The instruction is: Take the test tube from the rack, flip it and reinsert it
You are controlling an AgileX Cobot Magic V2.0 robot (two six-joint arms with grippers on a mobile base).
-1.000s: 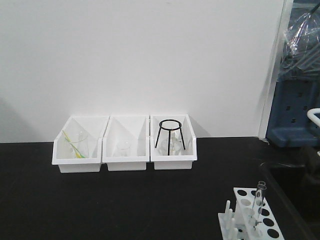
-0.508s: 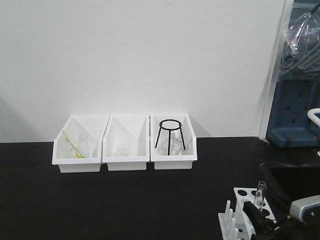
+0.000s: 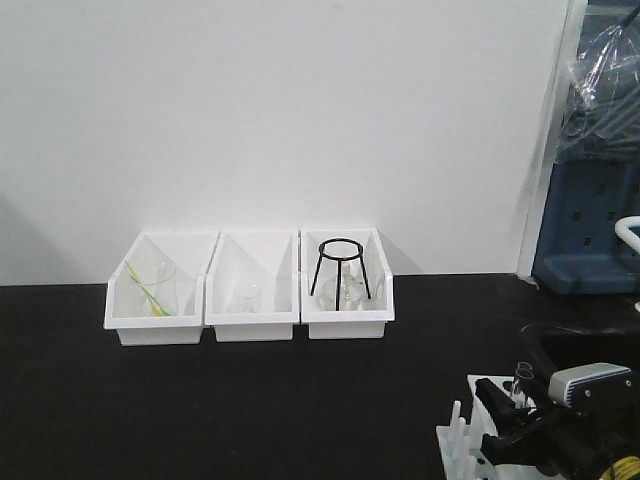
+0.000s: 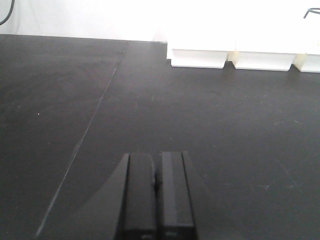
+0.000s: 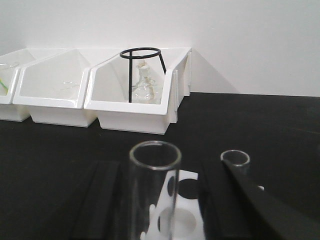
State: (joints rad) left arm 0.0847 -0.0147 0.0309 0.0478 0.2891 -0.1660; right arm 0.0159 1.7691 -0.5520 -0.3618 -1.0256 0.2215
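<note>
The right gripper (image 5: 163, 166) is spread wide around the upright test tube (image 5: 154, 200) in the rack (image 5: 191, 179). The left gripper (image 4: 156, 192) hovers clenched and empty over the bench (image 4: 240, 125).

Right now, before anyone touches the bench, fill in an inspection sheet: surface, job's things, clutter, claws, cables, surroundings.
Surface: black tabletop.
Job's things: test tube upright in the rack, open end up.
Clutter: three white bins by the wall; black tripod in the bin nearest the rack, glassware in the others.
Claws: right claw open, fingers either side of the tube; left claw shut, holding nothing.
Cables: black cable at far left.
Surroundings: white wall; blue unit at right.
</note>
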